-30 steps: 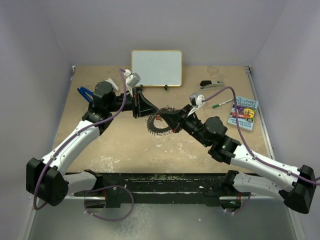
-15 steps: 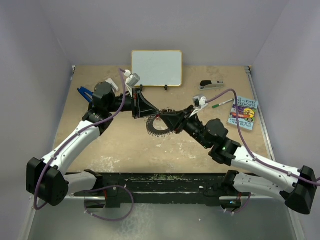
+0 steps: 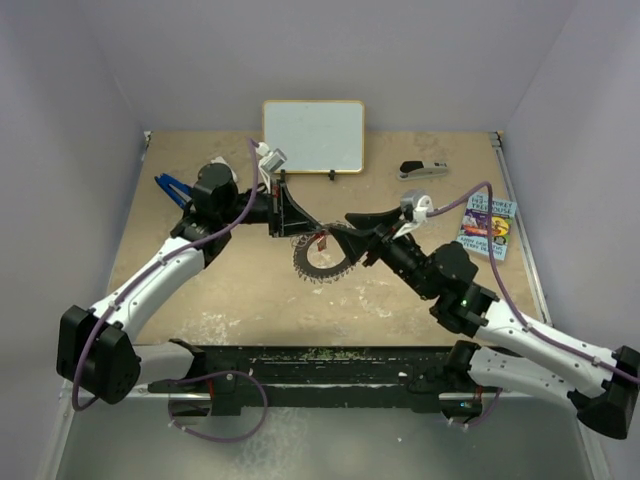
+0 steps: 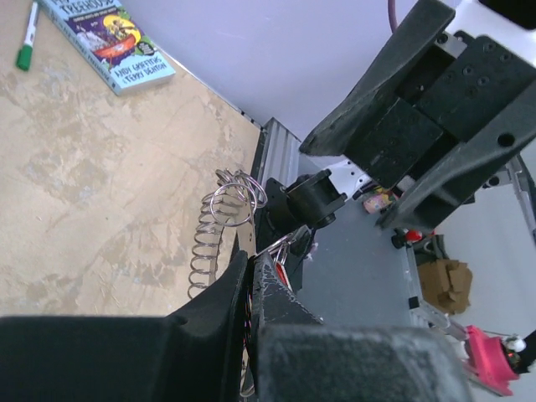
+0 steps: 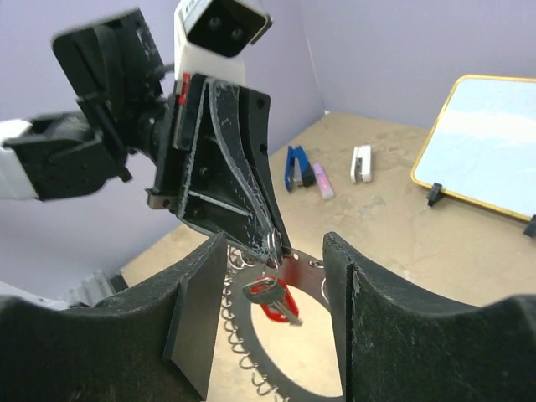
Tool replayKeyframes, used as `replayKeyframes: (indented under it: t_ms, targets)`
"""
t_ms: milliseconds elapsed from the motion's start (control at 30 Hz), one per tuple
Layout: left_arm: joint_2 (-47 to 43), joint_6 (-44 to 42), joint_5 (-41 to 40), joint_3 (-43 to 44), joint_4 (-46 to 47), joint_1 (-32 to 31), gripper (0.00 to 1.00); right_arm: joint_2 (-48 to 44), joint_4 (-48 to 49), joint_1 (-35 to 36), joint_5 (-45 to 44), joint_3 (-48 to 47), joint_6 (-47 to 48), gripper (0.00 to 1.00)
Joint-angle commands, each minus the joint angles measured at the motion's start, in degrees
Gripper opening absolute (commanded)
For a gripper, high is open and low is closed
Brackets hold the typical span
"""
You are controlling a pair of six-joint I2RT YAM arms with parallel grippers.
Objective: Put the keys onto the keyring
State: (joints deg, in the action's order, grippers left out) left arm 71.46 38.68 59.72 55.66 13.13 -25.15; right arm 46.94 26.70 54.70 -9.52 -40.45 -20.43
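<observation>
The keyring (image 3: 325,262), a flat grey metal ring fringed with small wire loops, hangs tilted above the table's middle. My left gripper (image 3: 296,226) is shut on its upper rim. In the right wrist view the left fingers (image 5: 251,197) pinch the keyring (image 5: 311,272), and a key (image 5: 273,299) with a red head dangles from a small loop by the grip. My right gripper (image 5: 275,314) stands open just short of the key, touching nothing. From above, the right gripper (image 3: 353,235) sits right of the ring. The left wrist view shows the wire loops (image 4: 224,209) and the open right gripper (image 4: 352,180) beyond.
A whiteboard (image 3: 313,136) stands at the back. A stapler (image 3: 423,169), a green-tipped pen (image 3: 447,207) and a book (image 3: 487,226) lie at the right. A blue clip (image 3: 170,187) lies at the far left, by small items (image 5: 361,162).
My right gripper has opened, let go at the ring and drawn back to the right. The key now hangs free from the ring. The left gripper still holds the ring.
</observation>
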Motion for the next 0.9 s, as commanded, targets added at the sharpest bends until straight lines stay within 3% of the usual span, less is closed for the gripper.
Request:
replayKeyframes:
  t_ms: [0, 567, 867]
  targets:
    - [1.0, 5.0, -0.5, 3.5, -0.3, -0.2, 0.03, 3.8, 4.7, -0.1, 0.8, -2.8, 5.8, 0.55]
    - [1.4, 9.4, 0.2, 3.5, 1.2, -0.2, 0.03, 8.1, 8.3, -0.1, -0.6, -3.4, 8.8, 0.51]
    - [0.8, 9.6, 0.2, 3.2, 1.6, -0.2, 0.03, 9.9, 9.3, -0.1, -1.5, -4.3, 7.0, 0.42]
